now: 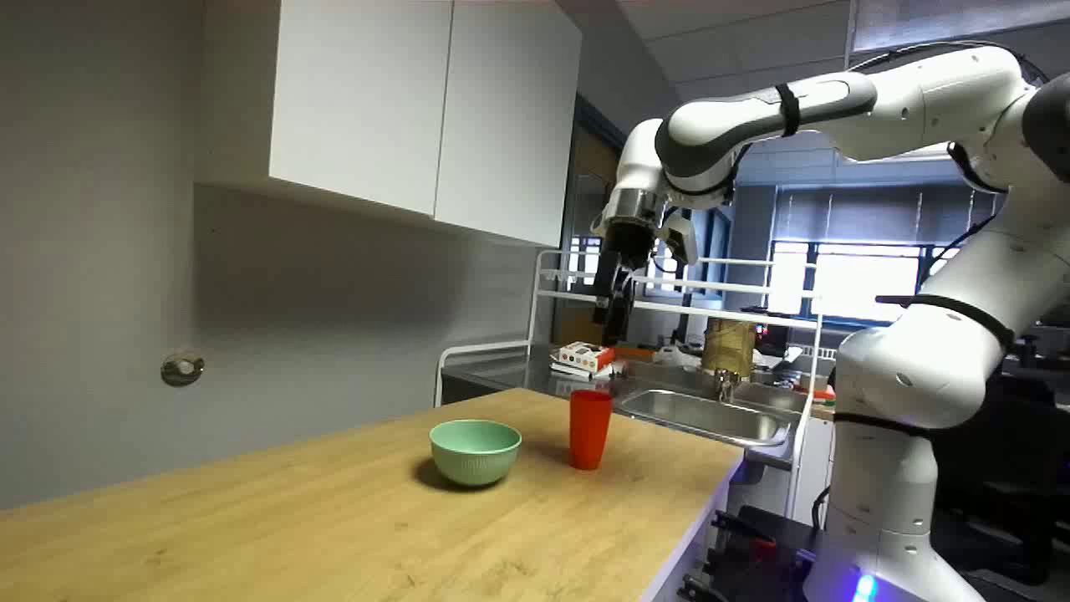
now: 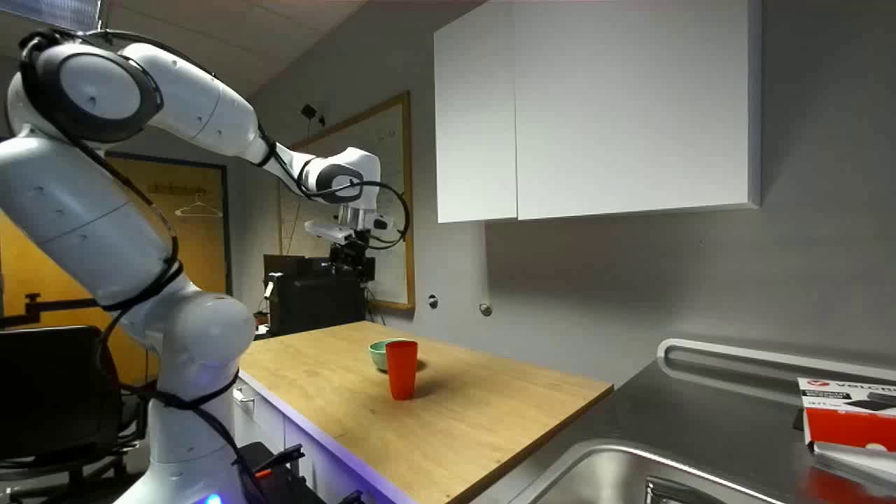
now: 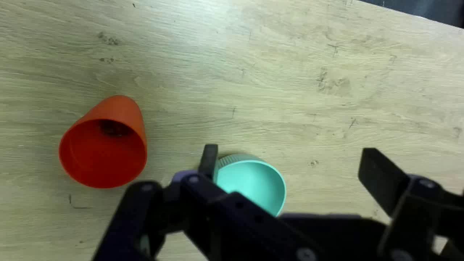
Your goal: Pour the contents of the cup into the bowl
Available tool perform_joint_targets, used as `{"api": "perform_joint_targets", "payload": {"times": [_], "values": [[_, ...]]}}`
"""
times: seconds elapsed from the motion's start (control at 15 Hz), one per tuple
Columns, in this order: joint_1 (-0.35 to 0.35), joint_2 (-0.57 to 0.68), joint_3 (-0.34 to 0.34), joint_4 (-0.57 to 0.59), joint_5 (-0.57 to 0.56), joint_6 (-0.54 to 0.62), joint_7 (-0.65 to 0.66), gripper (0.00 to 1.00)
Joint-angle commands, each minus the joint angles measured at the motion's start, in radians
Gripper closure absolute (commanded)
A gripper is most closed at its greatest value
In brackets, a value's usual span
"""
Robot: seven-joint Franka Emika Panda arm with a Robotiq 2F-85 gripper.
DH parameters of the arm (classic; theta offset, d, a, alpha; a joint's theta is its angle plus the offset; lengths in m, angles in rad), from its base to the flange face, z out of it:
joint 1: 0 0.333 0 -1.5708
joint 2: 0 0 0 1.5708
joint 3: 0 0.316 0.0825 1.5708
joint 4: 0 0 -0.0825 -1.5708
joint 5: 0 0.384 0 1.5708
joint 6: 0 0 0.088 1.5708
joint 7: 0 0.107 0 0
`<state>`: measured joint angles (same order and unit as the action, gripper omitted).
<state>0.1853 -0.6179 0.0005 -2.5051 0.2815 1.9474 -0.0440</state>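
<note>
My black two-fingered gripper [image 3: 290, 160] is spread wide, holding nothing, above the wood-grain tabletop [image 1: 318, 518]. There I see the tapered red-orange plastic tumbler [image 1: 590, 431] upright near the round, ribbed mint-green bowl [image 1: 475, 458].

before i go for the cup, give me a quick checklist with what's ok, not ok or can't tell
1. Cup upright on table: ok, standing in both exterior views.
2. Something in it to pour: cannot tell; a dark patch shows deep inside in the wrist view.
3. Bowl right side up: ok, opening faces up.
4. Cup and bowl apart: ok, a gap shows between them in the wrist view.
5. Jaws open: ok, spread with nothing held.
6. Jaws lined up with the cup: not ok; in the wrist view it lies outside their gap.
</note>
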Motion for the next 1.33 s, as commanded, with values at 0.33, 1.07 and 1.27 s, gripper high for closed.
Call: {"api": "perform_joint_targets", "payload": {"times": [0.33,1.07,1.27], "values": [[-0.020,-0.002,0.016,0.006,0.010,-0.001,-0.009,0.00],[-0.074,0.063,-0.005,0.020,0.012,0.027,0.013,0.00],[-0.119,0.114,-0.019,0.025,0.012,0.057,0.039,0.00]]}}
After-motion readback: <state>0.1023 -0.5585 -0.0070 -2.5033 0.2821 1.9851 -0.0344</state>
